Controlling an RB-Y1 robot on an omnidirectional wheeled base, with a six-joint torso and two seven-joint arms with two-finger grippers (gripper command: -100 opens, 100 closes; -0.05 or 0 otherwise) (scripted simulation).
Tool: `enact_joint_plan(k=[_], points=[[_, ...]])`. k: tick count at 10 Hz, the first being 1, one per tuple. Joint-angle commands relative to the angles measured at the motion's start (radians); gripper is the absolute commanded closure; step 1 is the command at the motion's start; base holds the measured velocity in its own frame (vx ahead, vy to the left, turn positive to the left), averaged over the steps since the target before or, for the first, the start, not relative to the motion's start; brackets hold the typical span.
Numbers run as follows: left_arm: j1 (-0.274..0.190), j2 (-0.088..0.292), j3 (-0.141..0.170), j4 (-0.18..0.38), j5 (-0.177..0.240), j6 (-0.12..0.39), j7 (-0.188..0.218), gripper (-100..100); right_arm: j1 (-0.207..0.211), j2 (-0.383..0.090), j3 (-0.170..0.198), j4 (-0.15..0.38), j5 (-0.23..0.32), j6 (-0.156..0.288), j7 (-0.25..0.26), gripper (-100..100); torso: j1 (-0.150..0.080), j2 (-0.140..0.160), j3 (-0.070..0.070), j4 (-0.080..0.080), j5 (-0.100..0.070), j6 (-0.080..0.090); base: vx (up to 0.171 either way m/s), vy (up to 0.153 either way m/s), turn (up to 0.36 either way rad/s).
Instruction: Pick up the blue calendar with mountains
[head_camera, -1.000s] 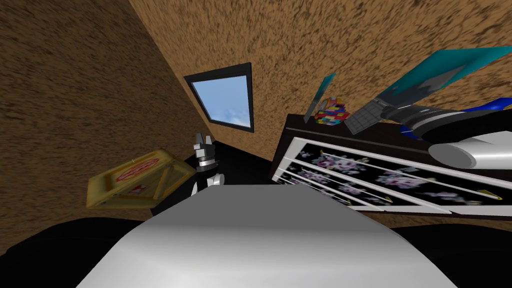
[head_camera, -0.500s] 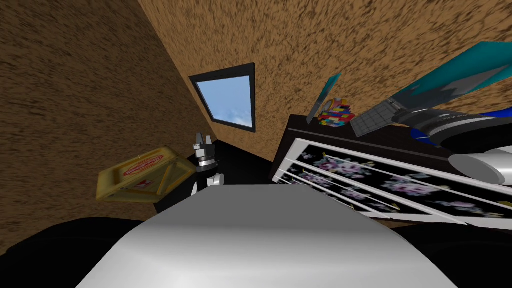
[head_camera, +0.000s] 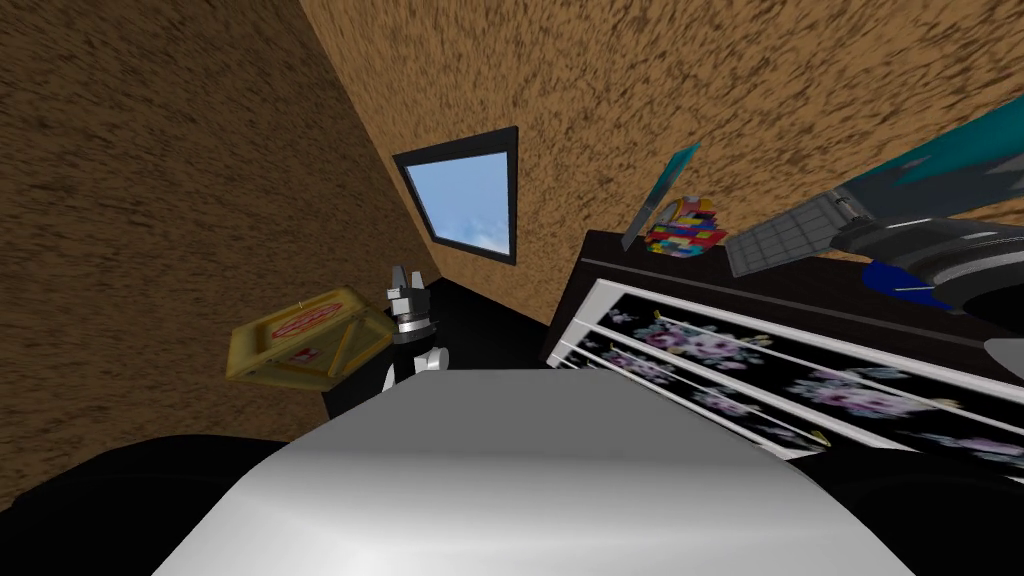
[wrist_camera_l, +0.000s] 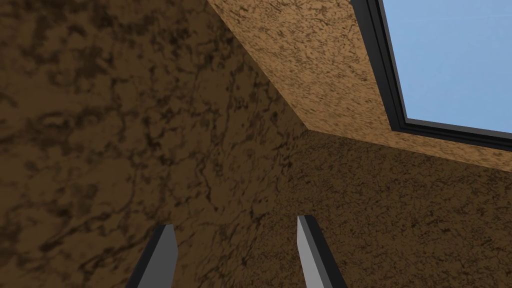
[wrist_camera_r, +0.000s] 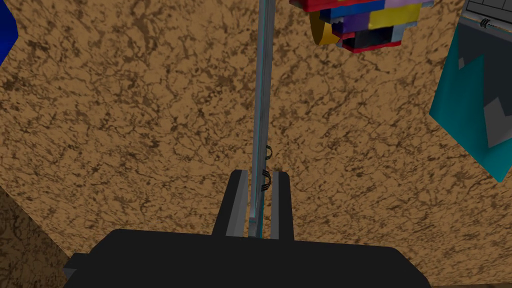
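Pinching the blue calendar (wrist_camera_r: 263, 75) edge-on, the right gripper (wrist_camera_r: 260, 173) is clamped tight; the left gripper (wrist_camera_l: 236, 222) hangs spread apart.

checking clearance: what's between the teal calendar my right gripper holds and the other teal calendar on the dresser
A multicoloured block stack, in the head view.

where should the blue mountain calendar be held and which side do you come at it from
Pinch the calendar across its thin thickness at one edge, coming in edge-on so a finger lands on each flat face. It is a wide, flat sheet, probably too broad to span any other way. The right hand grips it so, beside the black rings.
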Motion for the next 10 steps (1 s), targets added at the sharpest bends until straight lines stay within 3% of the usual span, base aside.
enact_joint_plan(k=[1,3,4,5,7,8,10], points=[[0.000,0.000,0.000,0.000,0.000,0.000,0.000,0,0.050,0.010,-0.050,-0.026,0.044,-0.009,-0.050,100,0.000,0.000,0.000,0.000,0.000,0.000,0.007,-0.034,0.172],[0.000,0.000,0.000,0.000,0.000,0.000,0.000,0,0.110,0.010,-0.066,-0.026,0.044,-0.009,-0.076,100,0.001,0.000,0.000,0.000,0.000,0.002,0.002,-0.009,-0.013],[0.000,0.000,0.000,0.000,0.000,0.000,0.000,0,0.142,0.057,-0.111,-0.075,0.094,-0.012,-0.120,100,0.001,0.000,0.000,0.000,0.000,0.002,0.002,-0.012,0.209],[0.000,0.000,0.000,0.000,0.000,0.000,0.000,0,0.183,0.057,-0.143,-0.090,0.116,-0.012,-0.145,100,0.002,0.000,0.000,0.000,0.002,0.000,-0.002,-0.032,0.154],[0.000,0.000,0.000,0.000,0.000,0.000,0.000,0,0.242,0.057,-0.159,-0.090,0.116,-0.012,-0.171,100,0.002,-0.001,0.000,0.000,0.002,0.002,0.003,-0.014,-0.004],[0.000,0.000,0.000,0.000,0.000,0.000,0.000,0,0.273,0.103,-0.207,-0.144,0.165,-0.015,-0.217,100,0.003,-0.001,-0.001,-0.001,0.002,0.002,0.012,-0.019,0.241],[0.000,0.000,0.000,0.000,0.000,0.000,0.000,0,0.342,0.103,-0.252,-0.154,0.189,-0.015,-0.266,100,0.003,-0.002,-0.002,-0.001,0.004,0.001,0.001,-0.027,0.071]])
